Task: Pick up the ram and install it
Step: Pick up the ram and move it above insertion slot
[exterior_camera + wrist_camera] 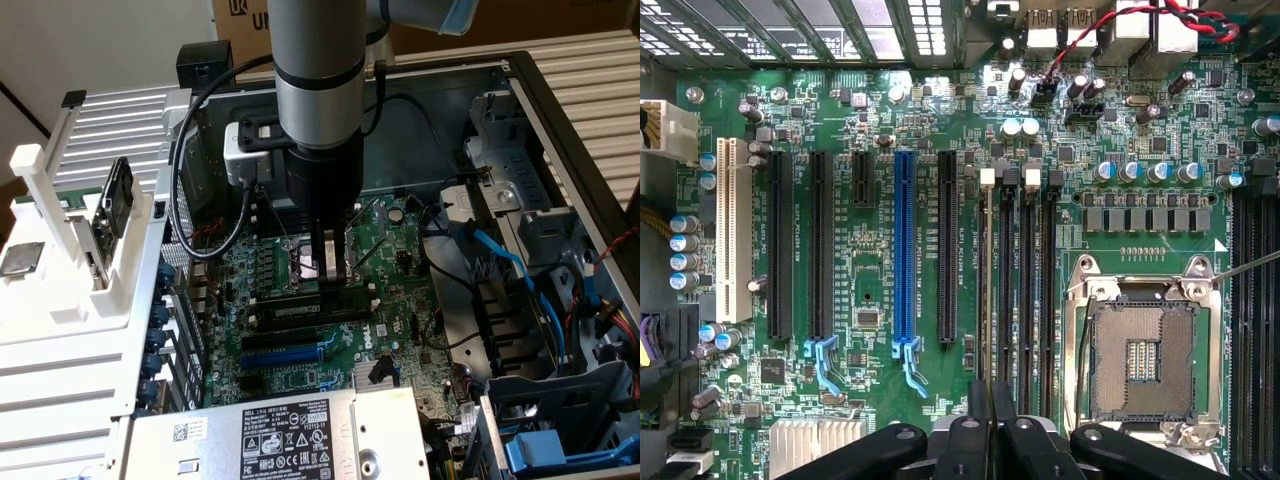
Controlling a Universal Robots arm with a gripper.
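Observation:
My gripper hangs straight down over the motherboard inside the open computer case. Its two dark fingers stand close together, shut on the ram. In the wrist view the ram shows edge-on as a thin line running along the memory slot nearest the long black expansion slot. In the exterior view the ram is a long dark stick standing on edge in the slot row just below the fingers. I cannot tell how deep it sits in the slot. White end clips mark the slot ends.
The empty CPU socket lies beside the memory slots, the blue expansion slot on their other side. Blue cables and drive cages fill the exterior view's right. A white rack holding a dark board stands outside the case.

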